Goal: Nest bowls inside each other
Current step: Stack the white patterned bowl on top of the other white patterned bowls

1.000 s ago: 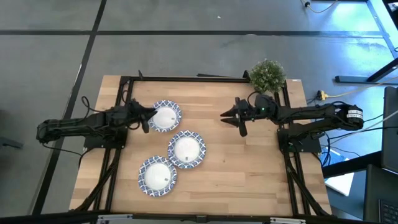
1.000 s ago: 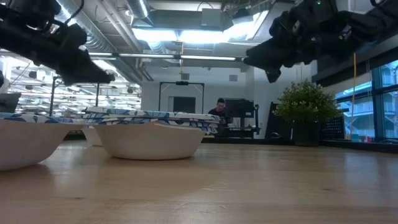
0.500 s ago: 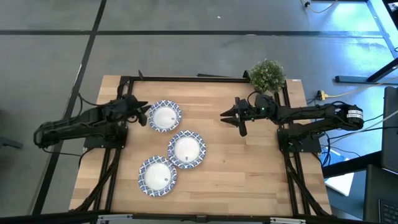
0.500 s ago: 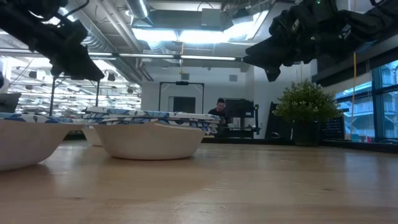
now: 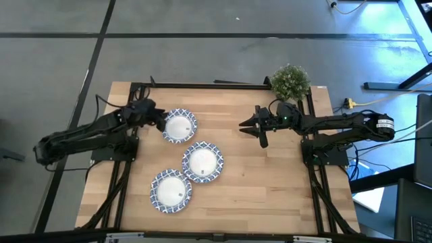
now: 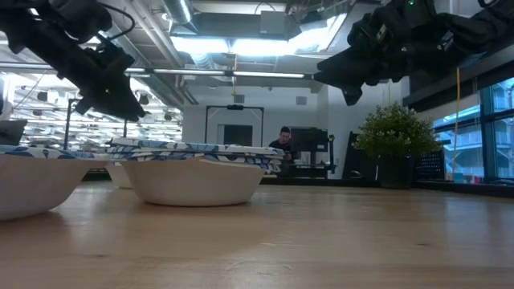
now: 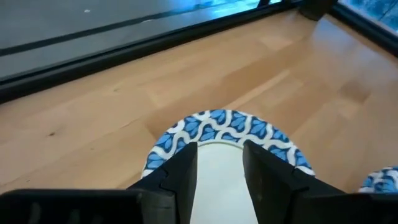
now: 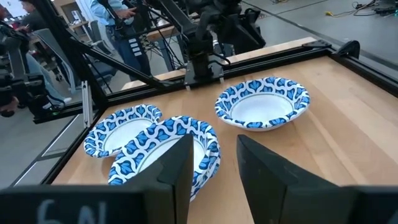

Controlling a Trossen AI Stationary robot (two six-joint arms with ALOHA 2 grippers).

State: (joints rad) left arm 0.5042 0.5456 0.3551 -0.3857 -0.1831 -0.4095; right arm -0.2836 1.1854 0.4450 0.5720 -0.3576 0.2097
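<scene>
Three blue-and-white rimmed bowls rest base-down on the wooden table: a far one (image 5: 179, 126), a middle one (image 5: 202, 162) and a near one (image 5: 171, 191). Whether any is a stack, I cannot tell. My left gripper (image 5: 160, 120) hovers open over the far bowl's left rim (image 7: 217, 127), its fingers tipped down and raised above the rim in the low view (image 6: 132, 108). My right gripper (image 5: 244, 125) (image 6: 333, 88) waits open, high above the table to the right of the bowls, and its wrist view faces all three (image 8: 214, 168).
A small green potted plant (image 5: 290, 81) stands at the table's far right corner, behind my right arm. Black frame rails (image 5: 131, 101) run along the left, far and right edges. Bare wood lies between the bowls and my right gripper. A person sits in the room beyond (image 6: 285, 140).
My left gripper has drawn back from over the far bowl's inside toward the table's left and far edges, then tipped its fingers further down over the bowl's left rim. The bowls and my right arm have stayed put.
</scene>
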